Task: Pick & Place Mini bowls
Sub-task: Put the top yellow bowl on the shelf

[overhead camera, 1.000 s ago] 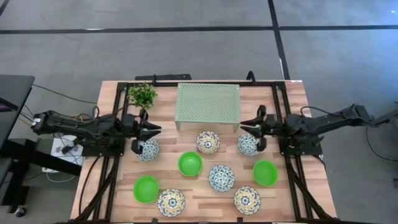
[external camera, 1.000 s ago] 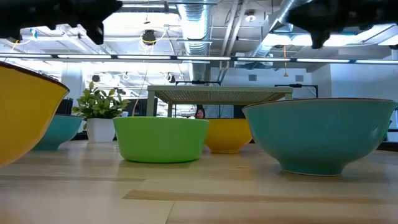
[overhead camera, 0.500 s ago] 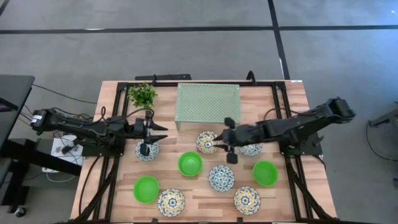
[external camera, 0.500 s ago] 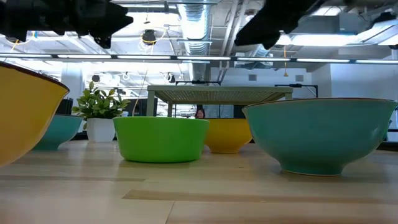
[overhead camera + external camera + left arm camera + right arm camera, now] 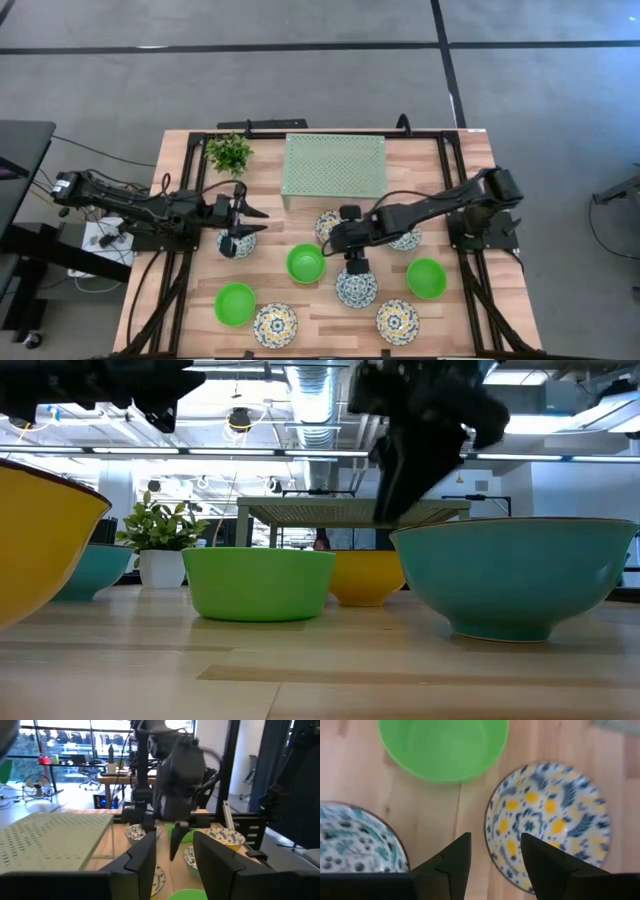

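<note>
Nine mini bowls (image 5: 305, 263) stand upright and apart on the bench (image 5: 180, 165) — three plain green, three white with blue pattern, three yellow-and-blue — all empty, loosely spread across its near half.

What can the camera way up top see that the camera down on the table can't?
Only the high view shows all nine bowls' insides, such as the yellow-and-blue bowl under the right gripper, and the left gripper over a blue-patterned bowl.

Only the low view shows the bowls' outsides, like a yellow side, plus the ceiling pipes.

Both show the plant, the perforated rack and a green bowl.
</note>
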